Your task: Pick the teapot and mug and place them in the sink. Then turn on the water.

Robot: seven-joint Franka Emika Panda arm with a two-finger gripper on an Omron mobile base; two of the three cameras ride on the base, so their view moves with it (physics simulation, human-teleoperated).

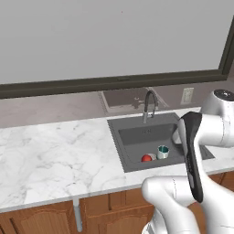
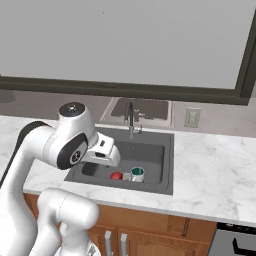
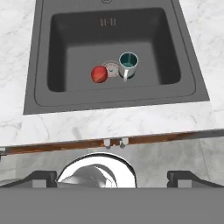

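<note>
Left base view: teapot (image 1: 146, 158) and mug (image 1: 163, 151) sit side by side on the floor of the sink (image 1: 137, 137), near its front wall; tap (image 1: 149, 104) at the back rim. White marble counter (image 1: 55, 155) surrounds the basin.

Right base view: same pair, teapot (image 2: 116, 176) left of mug (image 2: 137, 174), sink (image 2: 165, 165).

Hand view: end effector (image 3: 112, 177) wide open, holding nothing, above the counter's front edge; teapot (image 3: 99, 74) and mug (image 3: 128, 62) in the sink (image 3: 57, 52).
</note>
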